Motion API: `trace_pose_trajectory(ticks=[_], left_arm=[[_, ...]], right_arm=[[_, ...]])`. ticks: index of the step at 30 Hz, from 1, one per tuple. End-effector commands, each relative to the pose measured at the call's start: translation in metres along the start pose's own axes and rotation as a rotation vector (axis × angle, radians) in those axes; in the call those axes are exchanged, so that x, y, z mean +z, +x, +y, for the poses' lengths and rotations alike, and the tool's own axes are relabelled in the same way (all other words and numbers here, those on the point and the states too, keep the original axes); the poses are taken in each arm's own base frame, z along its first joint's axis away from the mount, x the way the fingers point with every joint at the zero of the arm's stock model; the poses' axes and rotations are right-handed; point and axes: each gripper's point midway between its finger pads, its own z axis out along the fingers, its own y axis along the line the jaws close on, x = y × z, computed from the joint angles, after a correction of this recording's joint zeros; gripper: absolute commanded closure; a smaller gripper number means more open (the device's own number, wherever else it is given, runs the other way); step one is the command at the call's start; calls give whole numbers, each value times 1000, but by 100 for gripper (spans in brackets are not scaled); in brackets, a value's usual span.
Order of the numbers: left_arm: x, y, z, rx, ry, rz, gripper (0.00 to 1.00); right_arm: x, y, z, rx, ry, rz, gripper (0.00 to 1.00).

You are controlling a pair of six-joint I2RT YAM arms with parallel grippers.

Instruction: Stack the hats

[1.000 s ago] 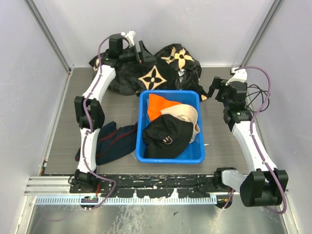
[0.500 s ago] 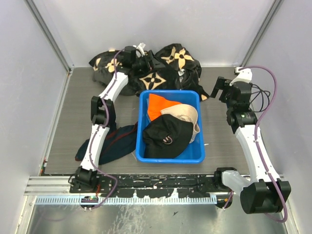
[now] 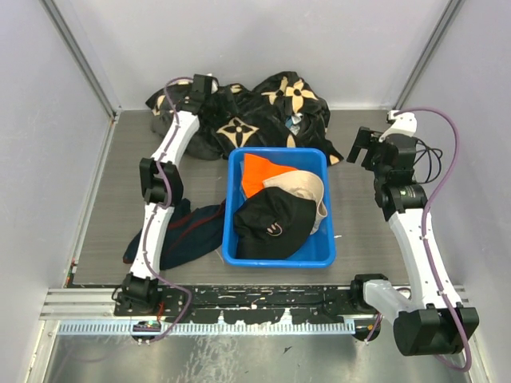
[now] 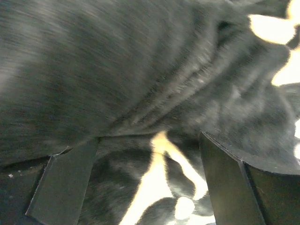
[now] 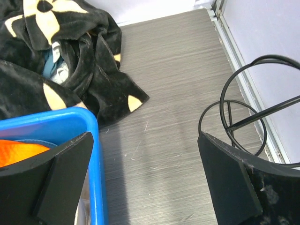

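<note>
Three hats, orange [image 3: 255, 171], beige [image 3: 305, 185] and black [image 3: 271, 225], lie piled in the bin [image 3: 239, 258] at mid-counter [image 3: 363, 231]. Left tool [image 4: 143, 154], spread wide and empty, hangs over the cloth [image 3: 279, 92] at 12 o'clock, with the hats at its 5. Right tool [image 5: 144, 150] is likewise wide and empty, with the hats at its 8.

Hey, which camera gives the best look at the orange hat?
The top external view. There the orange hat lies in the blue bin, partly covered by the beige hat. The right wrist view catches only an orange sliver by the bin's wall; the left wrist view shows just black cloth.
</note>
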Motion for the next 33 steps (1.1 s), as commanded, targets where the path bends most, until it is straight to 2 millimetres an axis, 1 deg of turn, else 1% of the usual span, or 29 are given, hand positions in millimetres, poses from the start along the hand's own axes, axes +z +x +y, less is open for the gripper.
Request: trace_pose_trajectory(ticks=[1, 5, 7, 10, 11, 12, 13, 14, 16, 19, 21, 22, 23, 24, 25, 26, 29, 31, 33], left_arm=[[-33, -11, 159, -55, -437, 43, 2], [-55, -14, 210, -81, -554, 61, 2], [-71, -17, 237, -114, -594, 62, 2], [-99, -26, 281, -174, -641, 35, 2], [-110, -21, 298, -193, -669, 50, 2], [-122, -22, 311, -207, -687, 50, 2], [-134, -31, 329, -220, -704, 23, 2], [-147, -36, 338, -228, -717, 10, 2], [-171, -38, 358, -243, -741, -2, 2], [-201, -39, 373, -264, -746, -42, 2], [-214, -40, 372, -262, -715, -66, 2], [-219, -39, 367, -251, -703, -71, 2], [-221, -39, 355, -238, -652, -71, 2], [-219, -34, 344, -227, -591, -63, 2], [-225, -36, 328, -224, -547, -83, 2], [-227, -38, 313, -226, -483, -111, 2], [-229, -35, 271, -235, -340, -154, 2], [-231, -31, 243, -203, -287, -149, 2], [-230, -24, 216, -168, -242, -128, 2]], right_arm=[[-16, -43, 4, 5, -18, -86, 0], [-16, -47, 7, 7, -26, -72, 0], [-14, -46, 8, 8, -32, -61, 0], [-13, -42, 11, 16, -38, -45, 0], [-13, -42, 12, 17, -42, -43, 0], [-12, -41, 13, 20, -46, -40, 0], [-10, -39, 14, 22, -49, -36, 0], [-9, -37, 16, 24, -54, -28, 0], [-5, -33, 20, 28, -64, -13, 0], [-2, -29, 28, 35, -86, -2, 0], [0, -25, 34, 32, -96, 3, 0], [-1, -24, 37, 26, -100, 3, 0], [0, -23, 40, 17, -101, 4, 0], [-1, -21, 44, 6, -104, 4, 0], [-1, -19, 46, 0, -107, 6, 0], [-2, -18, 47, -3, -109, 8, 0], [-2, -11, 52, 0, -126, 12, 0], [-2, -8, 53, 6, -133, 13, 0], [-3, -4, 55, 6, -144, 15, 0]])
